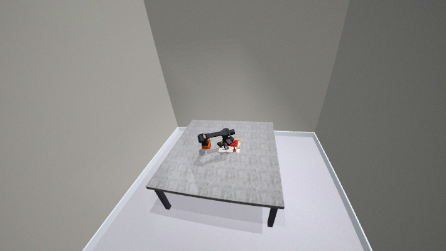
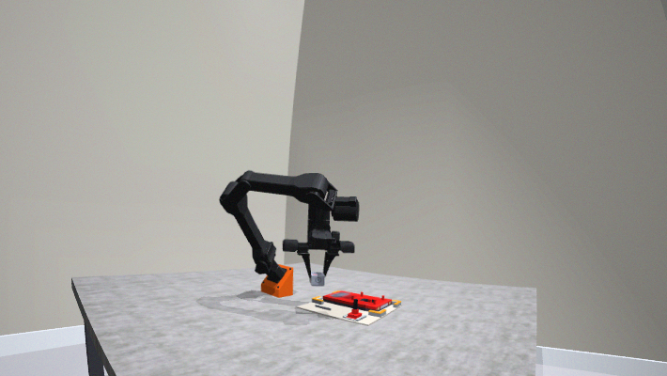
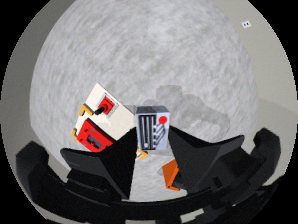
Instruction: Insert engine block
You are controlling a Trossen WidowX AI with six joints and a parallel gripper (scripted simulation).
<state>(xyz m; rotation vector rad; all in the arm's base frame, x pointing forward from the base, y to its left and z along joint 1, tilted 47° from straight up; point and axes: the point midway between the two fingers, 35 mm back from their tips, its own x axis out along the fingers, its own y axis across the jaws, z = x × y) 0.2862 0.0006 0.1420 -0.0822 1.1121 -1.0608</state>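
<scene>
The grey engine block (image 2: 317,279) (image 3: 152,129) is held in the air between the fingertips of my gripper (image 2: 317,276) (image 3: 152,129), which is shut on it. In the wrist view the block's dark grooves and a red round spot face the camera. In the exterior view the block hangs above and to the left of the car body. The red car body (image 2: 349,299) (image 3: 95,136) (image 1: 232,143) lies flat on the cream board, with a dark opening in its top and small red pegs. The rib in the opening is too small to make out.
The cream board (image 2: 368,321) (image 3: 118,122) has yellow corner blocks around the car body. A red piece (image 2: 354,313) (image 3: 105,104) with an upright black post stands at the board's front. The orange arm base (image 2: 278,283) (image 3: 171,176) stands to the left of the board in the exterior view.
</scene>
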